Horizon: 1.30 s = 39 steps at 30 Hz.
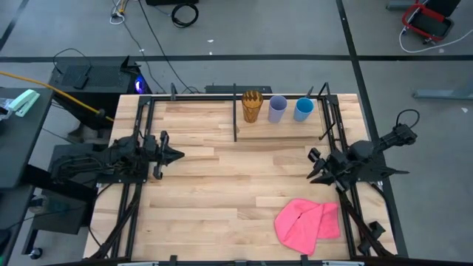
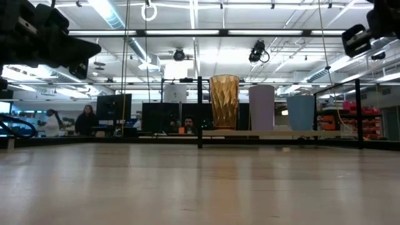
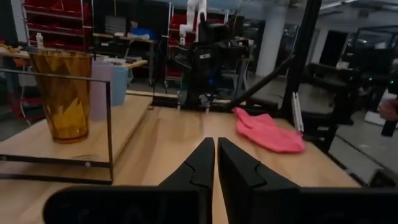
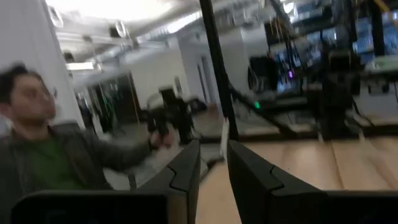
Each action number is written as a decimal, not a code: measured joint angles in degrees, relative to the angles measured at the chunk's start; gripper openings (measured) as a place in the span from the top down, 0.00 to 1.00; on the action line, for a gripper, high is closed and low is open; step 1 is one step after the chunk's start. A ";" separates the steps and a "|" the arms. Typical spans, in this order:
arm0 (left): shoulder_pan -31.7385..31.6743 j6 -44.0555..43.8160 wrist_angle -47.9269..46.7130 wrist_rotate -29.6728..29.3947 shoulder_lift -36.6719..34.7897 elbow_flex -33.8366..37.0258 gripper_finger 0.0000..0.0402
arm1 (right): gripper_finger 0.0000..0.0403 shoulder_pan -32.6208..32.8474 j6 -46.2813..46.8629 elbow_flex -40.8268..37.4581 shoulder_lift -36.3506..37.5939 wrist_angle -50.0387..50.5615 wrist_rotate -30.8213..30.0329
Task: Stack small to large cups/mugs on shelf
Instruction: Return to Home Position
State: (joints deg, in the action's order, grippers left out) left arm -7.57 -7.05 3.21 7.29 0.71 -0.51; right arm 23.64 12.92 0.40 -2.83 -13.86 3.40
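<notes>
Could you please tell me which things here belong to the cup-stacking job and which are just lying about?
Belongs to the job: amber tumbler, lavender cup, blue cup, in a row on the shelf; left gripper, shut, and right gripper, open, both empty, at the tabletop's sides.
Just lying about: pink cloth, on the tabletop near the right gripper.

We see pink cloth point(image 1: 307, 220) crumpled lower right of frame, on wooden tabletop point(image 1: 222, 185). We note black cable coil point(image 1: 184, 12) at top edge, on grey floor. Person point(image 4: 43, 155) at left of right wrist view.
</notes>
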 joint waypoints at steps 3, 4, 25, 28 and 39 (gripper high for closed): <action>-0.02 2.65 -0.66 -0.20 0.06 -0.02 0.94 | 0.78 0.00 -0.96 0.00 -0.02 5.09 0.00; -0.02 3.42 -0.68 -0.18 0.31 -0.02 0.93 | 0.78 0.02 -1.07 0.00 -0.02 6.63 0.00; 0.00 10.73 -0.29 0.00 0.39 0.04 0.94 | 0.78 0.01 -1.11 0.07 -0.83 12.02 -0.15; 0.00 10.76 -0.29 0.00 0.39 0.04 0.93 | 0.78 0.00 -1.11 0.07 -0.83 12.02 -0.15; -0.01 10.71 -0.27 0.00 0.39 0.07 0.92 | 0.78 0.00 -1.09 0.09 -0.83 12.02 -0.15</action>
State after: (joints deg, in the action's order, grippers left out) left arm -7.58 3.66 2.94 7.29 1.10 -0.45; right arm 23.64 11.84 0.49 -3.66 -1.85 3.25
